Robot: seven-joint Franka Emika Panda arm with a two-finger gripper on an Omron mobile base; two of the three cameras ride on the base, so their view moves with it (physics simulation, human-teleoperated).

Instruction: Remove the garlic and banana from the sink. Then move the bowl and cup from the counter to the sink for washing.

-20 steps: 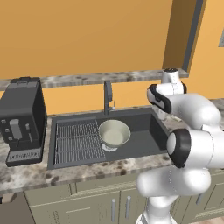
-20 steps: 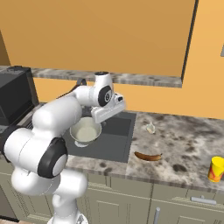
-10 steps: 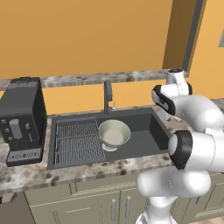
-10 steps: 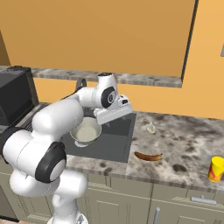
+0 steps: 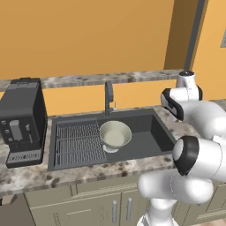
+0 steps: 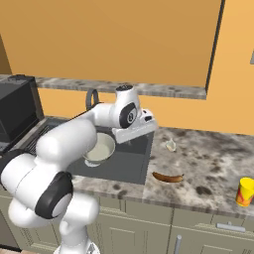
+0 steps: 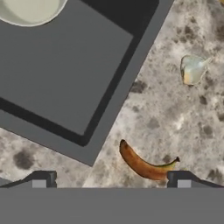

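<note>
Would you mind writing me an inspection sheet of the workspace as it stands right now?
Surface: speckled stone counter around the dark sink.
Job's things: bowl in the sink; banana and garlic on the counter right of the sink; cup at the counter's far right, near the front edge.
Clutter: black coffee machine left of the sink.
Grippers: gripper open, empty, above the sink's right rim.
Cables: nothing seen.
Surroundings: orange wall, stone ledge, faucet, grey cabinets below.
</note>
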